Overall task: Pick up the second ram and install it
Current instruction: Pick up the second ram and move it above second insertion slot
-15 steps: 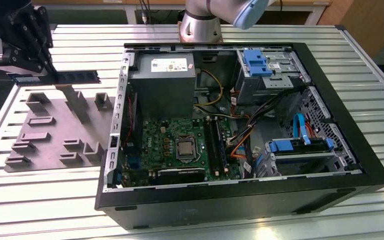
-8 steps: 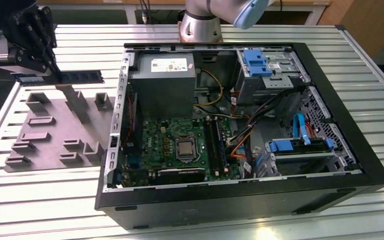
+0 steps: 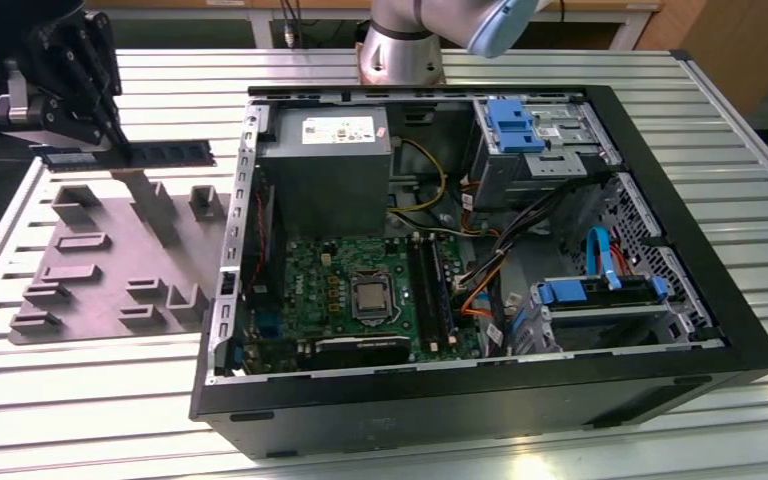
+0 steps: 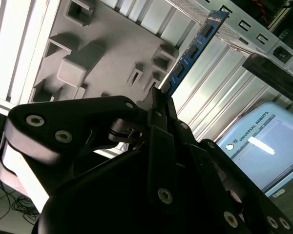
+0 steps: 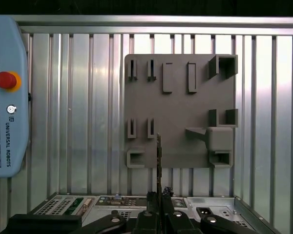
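Observation:
My gripper (image 3: 80, 150) hangs above the table at the exterior view's far left, shut on the middle of the second ram (image 3: 157, 154). The blue-green stick juts out level toward the computer case, above the far edge of the grey fixture plate (image 3: 97, 265). In the second wrist view the ram (image 4: 194, 48) runs out from between the black fingers (image 4: 156, 109), with dark chips along its side. The first wrist view shows it edge-on (image 5: 158, 158) above the gripper (image 5: 159, 191). The green motherboard (image 3: 357, 290) with its long black slots (image 3: 431, 290) lies inside the open case.
The open black computer case (image 3: 491, 400) fills the middle and the exterior view's right, with a grey power supply (image 3: 324, 160), blue drive brackets (image 3: 518, 125) and loose cables. The arm's base (image 3: 404, 45) stands behind the case. A pale blue teach pendant (image 5: 7, 97) lies beside the fixture plate.

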Controlling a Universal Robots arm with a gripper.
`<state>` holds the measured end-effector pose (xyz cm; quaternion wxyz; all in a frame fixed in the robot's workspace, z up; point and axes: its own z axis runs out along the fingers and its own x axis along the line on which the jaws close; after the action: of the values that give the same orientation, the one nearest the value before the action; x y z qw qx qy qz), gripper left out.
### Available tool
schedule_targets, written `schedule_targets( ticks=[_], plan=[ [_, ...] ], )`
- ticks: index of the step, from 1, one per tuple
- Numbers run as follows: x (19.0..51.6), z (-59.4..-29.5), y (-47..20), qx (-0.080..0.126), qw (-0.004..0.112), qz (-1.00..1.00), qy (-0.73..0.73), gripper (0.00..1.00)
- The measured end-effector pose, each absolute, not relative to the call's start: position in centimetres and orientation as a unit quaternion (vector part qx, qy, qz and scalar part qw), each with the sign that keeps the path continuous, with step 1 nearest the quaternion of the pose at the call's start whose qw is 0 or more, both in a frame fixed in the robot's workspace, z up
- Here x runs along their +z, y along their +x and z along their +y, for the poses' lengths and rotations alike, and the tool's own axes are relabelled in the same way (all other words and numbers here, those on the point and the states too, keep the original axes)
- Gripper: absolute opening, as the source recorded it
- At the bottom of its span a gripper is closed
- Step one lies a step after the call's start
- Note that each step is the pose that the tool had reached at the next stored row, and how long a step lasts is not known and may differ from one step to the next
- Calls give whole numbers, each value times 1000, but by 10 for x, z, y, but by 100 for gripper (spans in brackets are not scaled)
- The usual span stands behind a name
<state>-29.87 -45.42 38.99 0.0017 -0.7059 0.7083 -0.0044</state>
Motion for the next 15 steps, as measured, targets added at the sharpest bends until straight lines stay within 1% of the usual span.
schedule_targets(
  ticks=[15],
  plan=[
    [390,-454,-286,-4,2,708,-706,14]
  ],
)
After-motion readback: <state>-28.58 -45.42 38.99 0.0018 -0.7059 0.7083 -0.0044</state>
